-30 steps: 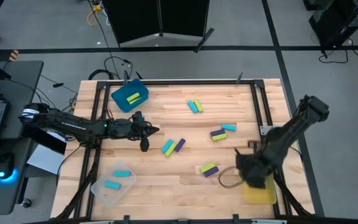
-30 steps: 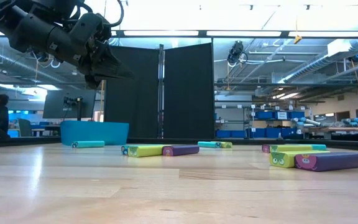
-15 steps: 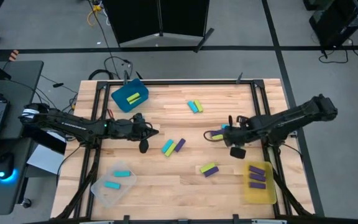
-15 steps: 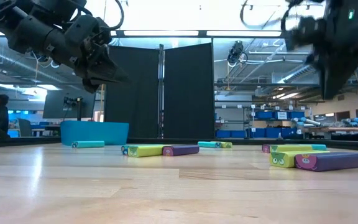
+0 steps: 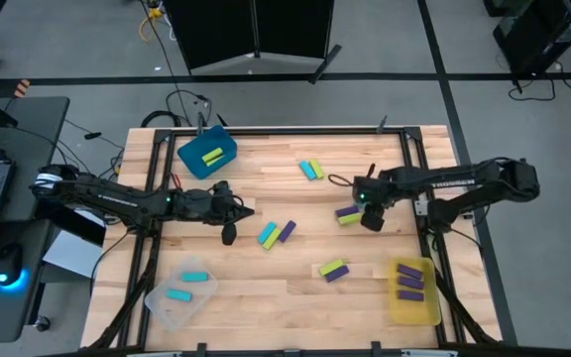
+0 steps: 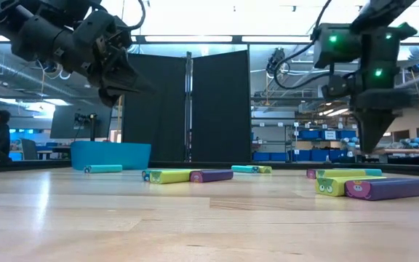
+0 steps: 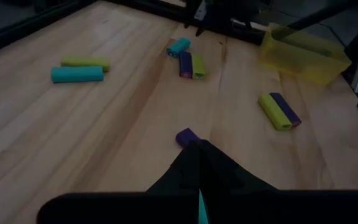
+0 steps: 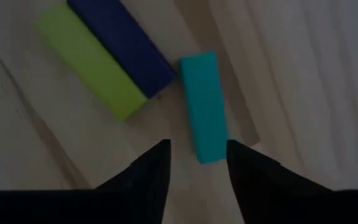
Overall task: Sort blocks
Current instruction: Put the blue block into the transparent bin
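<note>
High view: right gripper (image 5: 369,201) has swung away from the yellow bin (image 5: 414,311), which now holds three purple blocks (image 5: 408,281); it hangs over the cyan block (image 5: 366,202), well inside the table edge. Next pick looks underway. Low view: nothing stands near it. Right wrist view: fingers (image 8: 149,167) apart, empty, cyan block between the tips, lime block (image 8: 89,61) and purple block (image 8: 120,38) beside. Left wrist view: left gripper (image 7: 199,155) closed, empty, idle.
</note>
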Motion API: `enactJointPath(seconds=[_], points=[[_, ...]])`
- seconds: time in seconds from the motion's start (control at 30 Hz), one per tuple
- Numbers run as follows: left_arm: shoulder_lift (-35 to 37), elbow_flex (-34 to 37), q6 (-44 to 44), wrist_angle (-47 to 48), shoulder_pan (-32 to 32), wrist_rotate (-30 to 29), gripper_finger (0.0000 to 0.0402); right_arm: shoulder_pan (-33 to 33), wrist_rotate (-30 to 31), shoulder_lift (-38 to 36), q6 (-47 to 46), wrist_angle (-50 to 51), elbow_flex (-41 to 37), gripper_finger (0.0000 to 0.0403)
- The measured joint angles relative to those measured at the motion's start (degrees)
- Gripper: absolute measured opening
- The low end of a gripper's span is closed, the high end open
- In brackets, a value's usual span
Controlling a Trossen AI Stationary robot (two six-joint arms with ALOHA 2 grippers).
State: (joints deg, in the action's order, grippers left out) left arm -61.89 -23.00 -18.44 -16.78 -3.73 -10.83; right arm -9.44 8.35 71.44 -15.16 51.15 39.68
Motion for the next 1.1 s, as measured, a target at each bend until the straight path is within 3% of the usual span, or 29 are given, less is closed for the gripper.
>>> enactJointPath(seconds=[0.37, 0.9, 1.1], points=[[0.0, -0.4, 0.28, 1.32, 0.0, 0.04, 0.0007, -4.75, -3.4, 1.72, 4.48, -4.67, 0.89, 0.0205], [0.0, -0.4, 1.68, 1.71, -0.02, 0.13, 0.0007, -7.23, -3.47, 14.92, 14.37, -5.47, 2.67, 0.0199], [0.0, -0.4, 1.68, 1.68, -0.02, 0.15, 0.0007, -9.1, -4.16, 16.52, 15.37, -5.59, 2.82, 0.0163]])
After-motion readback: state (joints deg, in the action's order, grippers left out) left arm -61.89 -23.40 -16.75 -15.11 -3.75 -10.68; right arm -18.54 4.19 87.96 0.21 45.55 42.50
